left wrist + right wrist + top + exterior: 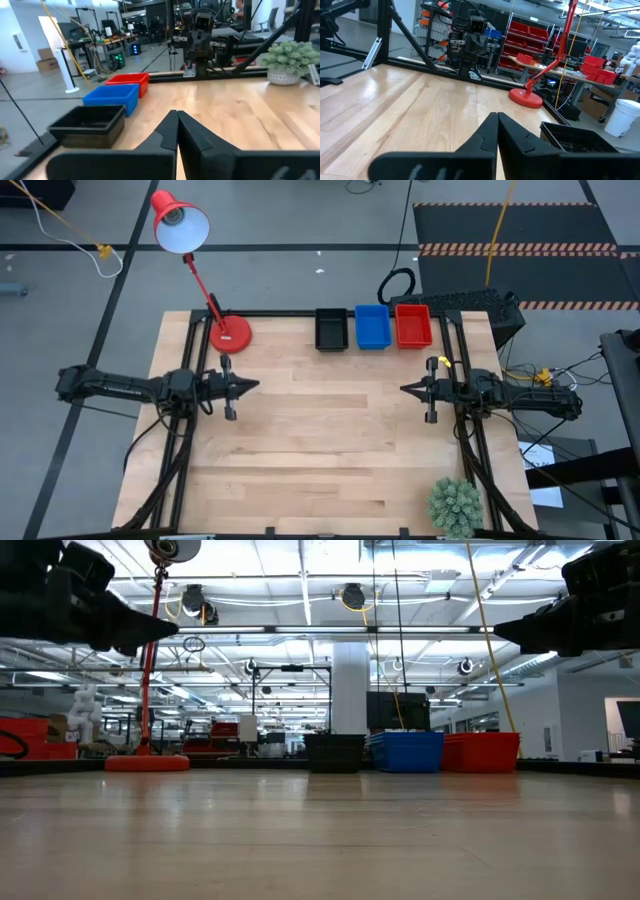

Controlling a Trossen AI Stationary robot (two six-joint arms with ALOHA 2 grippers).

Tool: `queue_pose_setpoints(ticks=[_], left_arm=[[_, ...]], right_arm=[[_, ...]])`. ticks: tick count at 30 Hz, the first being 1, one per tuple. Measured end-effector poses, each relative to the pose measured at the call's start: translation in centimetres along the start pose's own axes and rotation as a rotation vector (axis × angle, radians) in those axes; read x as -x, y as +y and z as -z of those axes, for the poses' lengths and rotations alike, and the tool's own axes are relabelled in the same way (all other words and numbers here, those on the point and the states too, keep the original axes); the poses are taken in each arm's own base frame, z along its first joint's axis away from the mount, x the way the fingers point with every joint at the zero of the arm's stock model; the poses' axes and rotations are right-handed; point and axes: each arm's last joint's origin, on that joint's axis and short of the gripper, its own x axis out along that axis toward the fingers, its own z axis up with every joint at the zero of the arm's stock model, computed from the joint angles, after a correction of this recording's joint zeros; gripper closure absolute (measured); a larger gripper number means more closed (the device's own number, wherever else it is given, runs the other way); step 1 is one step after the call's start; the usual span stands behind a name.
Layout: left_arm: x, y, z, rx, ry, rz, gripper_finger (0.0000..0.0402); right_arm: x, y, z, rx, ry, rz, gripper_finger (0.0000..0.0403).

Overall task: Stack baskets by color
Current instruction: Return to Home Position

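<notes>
At the table's far edge three basket stacks stand side by side: black (331, 329), blue (372, 326) and red (413, 325). The low view shows them as black (335, 752), blue (408, 751) and red (483, 751), resting on their bottoms. My left gripper (254, 386) is shut and points level toward the table's right, over the left side of the table. My right gripper (405, 389) is shut and points level toward the left, over the right side. Each wrist view shows its own fingertips together: left (177, 116), right (497, 116). Neither holds anything.
A red desk lamp stands with its round base (230, 333) at the far left corner. A potted green plant (457, 505) sits at the near right. The wooden table's middle (330, 430) lies bare between the arms.
</notes>
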Motion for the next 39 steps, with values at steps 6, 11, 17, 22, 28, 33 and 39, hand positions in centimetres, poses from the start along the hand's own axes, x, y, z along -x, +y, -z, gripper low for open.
queue_pose_setpoints(ticks=[6,11,17,22,28,33,39], left_arm=[[0.3,-0.2,1.1,0.046,0.04,0.032,0.0398],[0.4,-0.4,1.0,0.039,0.034,0.048,0.0397],[0.9,-0.4,0.3,0.005,-0.039,0.064,0.0397],[1.5,-0.4,-0.4,-0.017,-0.111,0.068,0.0397],[2.2,-0.1,-0.8,-0.038,-0.172,0.059,0.0399],[2.7,0.0,-0.7,-0.054,-0.171,0.057,0.0396],[2.8,0.0,-0.5,-0.066,-0.157,0.058,0.0396]], right_arm=[[0.0,0.0,0.0,0.0,-0.001,0.001,0.0403],[0.0,-0.1,-0.2,0.014,-0.022,0.007,0.0403],[0.0,-0.2,-0.9,0.009,-0.094,0.028,0.0403],[0.1,-0.3,-1.0,0.009,-0.106,0.031,0.0403],[0.1,-0.3,-1.1,0.009,-0.109,0.031,0.0403],[0.1,-0.3,-1.1,0.009,-0.113,0.031,0.0403],[0.0,-0.3,-1.0,0.009,-0.105,0.029,0.0403]])
